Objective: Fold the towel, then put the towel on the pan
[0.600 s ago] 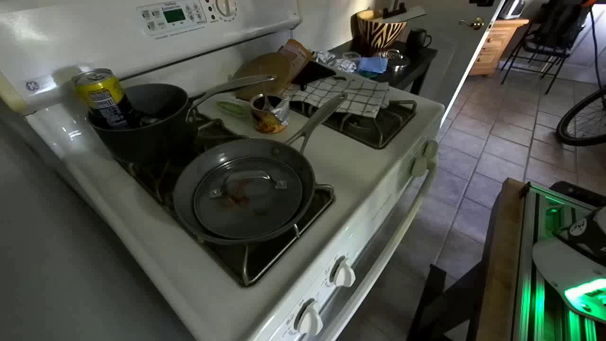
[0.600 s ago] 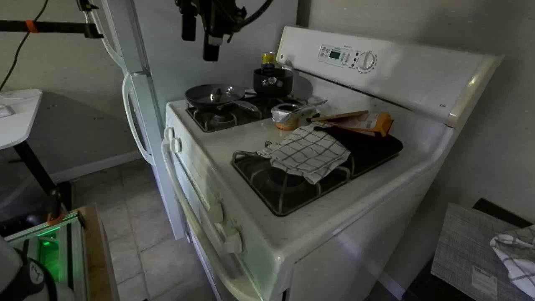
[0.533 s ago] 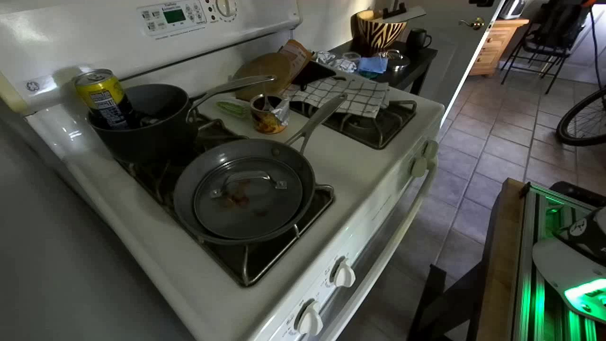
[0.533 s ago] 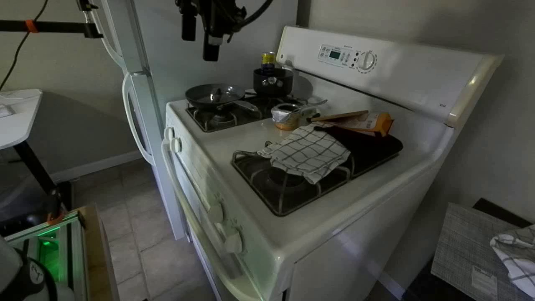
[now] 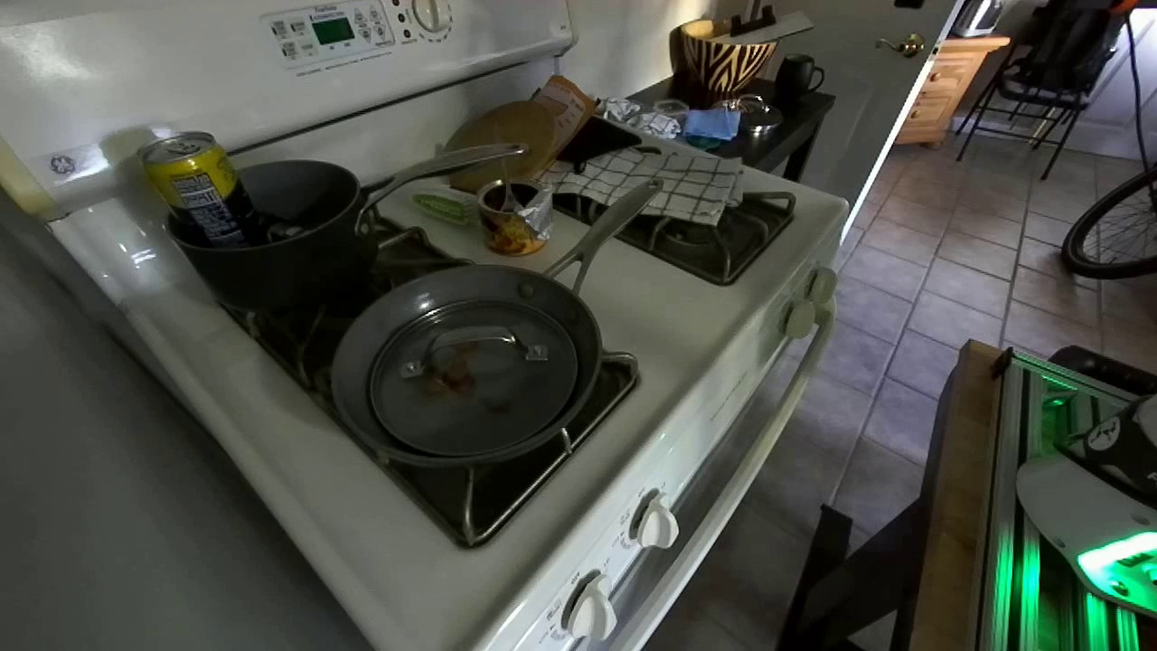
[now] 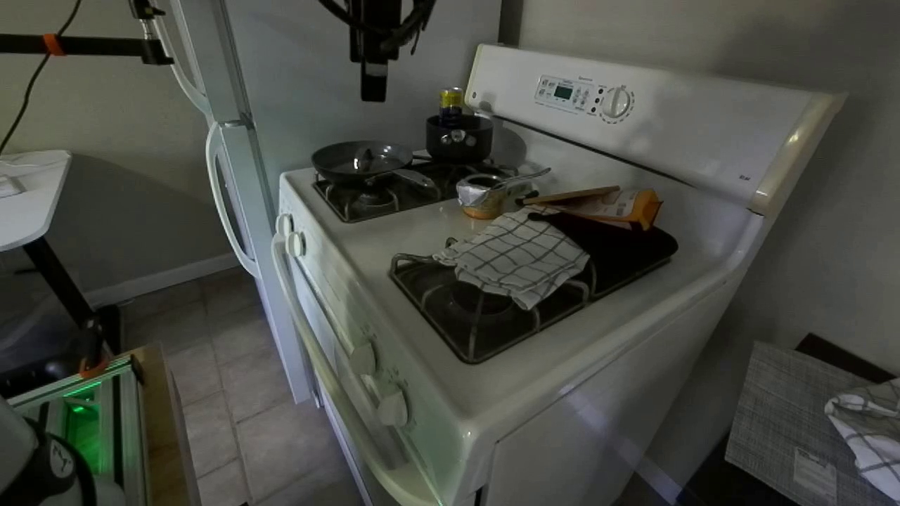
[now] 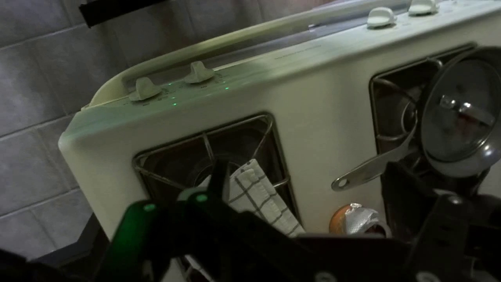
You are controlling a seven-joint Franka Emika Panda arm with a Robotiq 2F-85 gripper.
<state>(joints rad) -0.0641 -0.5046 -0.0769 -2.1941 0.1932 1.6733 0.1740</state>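
The towel, white with dark grid lines, lies over the right-front burner grate in both exterior views [image 5: 669, 185] [image 6: 524, 256]. In the wrist view the towel [image 7: 260, 196] is partly hidden behind a finger. The grey pan [image 5: 351, 384] sits on another burner with a glass lid [image 5: 524, 407] inside it. The pan also shows in an exterior view [image 6: 334, 171] and at the right of the wrist view [image 7: 456, 169]. My gripper [image 7: 307, 166] is open and empty, its fingers wide apart. In an exterior view the gripper [image 6: 374, 88] hangs high above the stove, apart from the towel.
A pot [image 5: 289, 262] with a yellow can [image 5: 194, 185] stands behind the pan. An opened cup with foil [image 5: 513, 221] stands between pan and towel. A board and orange package [image 6: 636, 207] lie behind the towel. Another checked cloth [image 6: 868, 436] lies on a side table.
My gripper has turned and shifted right in an exterior view: two fingers showed apart before, now only one shows. The towel and pan have not moved.
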